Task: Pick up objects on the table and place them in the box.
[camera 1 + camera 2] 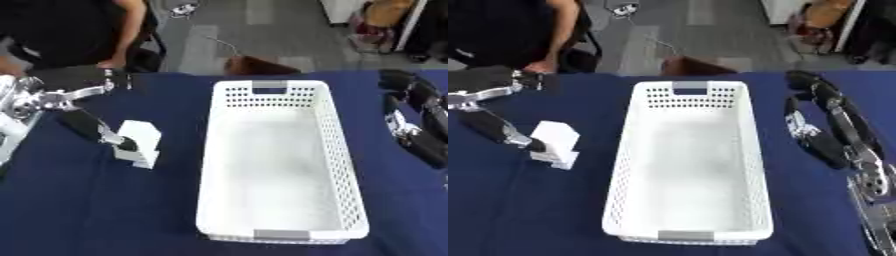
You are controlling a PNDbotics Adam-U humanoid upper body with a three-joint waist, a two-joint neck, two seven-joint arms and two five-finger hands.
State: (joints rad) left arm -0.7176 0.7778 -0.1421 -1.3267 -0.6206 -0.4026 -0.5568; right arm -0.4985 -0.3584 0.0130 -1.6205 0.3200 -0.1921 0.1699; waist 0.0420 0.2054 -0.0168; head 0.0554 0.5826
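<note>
Left eye view
Landmark: the white perforated box (346, 165) stands lengthwise in the middle of the blue table (79, 210); its inside shows only its white floor.
White block: a small white boxy object (142, 142) sits on the table to the left of the box, near its long left wall but apart from it.
My left hand: my left hand (87, 126) comes in from the left of the box; a dark finger or thumb lies against the block's left face, another finger stretches out above, toward the box's far end. I cannot tell whether I clasp the block or only touch it.

Right eye view
My right hand: my right hand (822, 131) hangs to the right of the box, near its far half, fingers fairly straight and apart, holding nothing, clear of the wall.
White block: it is again left of the box, with my left fingertip (534, 144) at its left side.
</note>
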